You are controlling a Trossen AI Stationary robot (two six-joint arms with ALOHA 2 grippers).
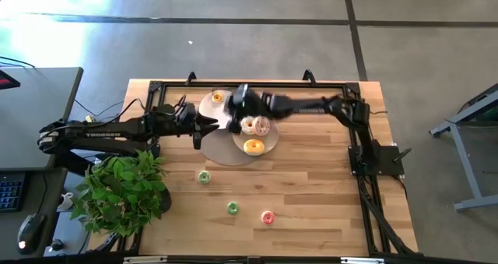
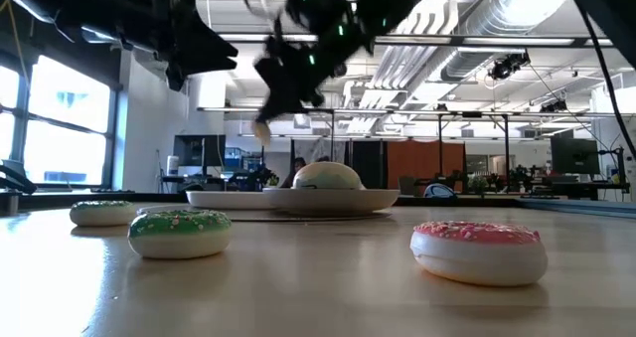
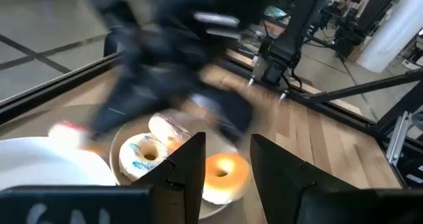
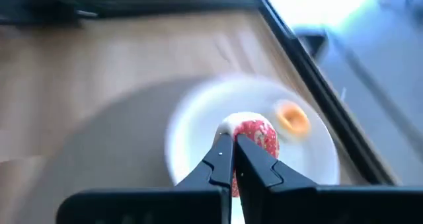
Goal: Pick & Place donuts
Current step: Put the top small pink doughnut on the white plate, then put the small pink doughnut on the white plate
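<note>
My right gripper (image 4: 232, 159) hangs over the white plate (image 1: 210, 108) at the far middle of the table, shut on a pink-frosted donut (image 4: 259, 135). A tiny orange donut (image 4: 291, 117) lies on that plate. The beige plate (image 1: 233, 149) beside it carries a white-frosted donut (image 1: 249, 125), a pink one (image 1: 263, 127) and a yellow-orange one (image 1: 254, 146). My left gripper (image 3: 228, 164) is open and hovers just left of the beige plate, touching nothing. Two green donuts (image 1: 204, 177) (image 1: 233, 208) and a small pink one (image 1: 268, 217) lie flat on the bare wood nearer the front. My right gripper pinches the pink-frosted donut at its rim (image 4: 243, 133) between the two fingertips, coming from above and slanting down. The donut is lifted clear over the white plate (image 4: 198, 125) and stands on edge beyond the fingertips.
A potted plant (image 1: 120, 190) stands at the table's near left corner. A black frame (image 1: 358, 151) runs along the far and right edges. Bare wood lies between the plates and the three loose donuts, seen close in the low view as a green one (image 2: 179, 233) and a pink one (image 2: 479, 250).
</note>
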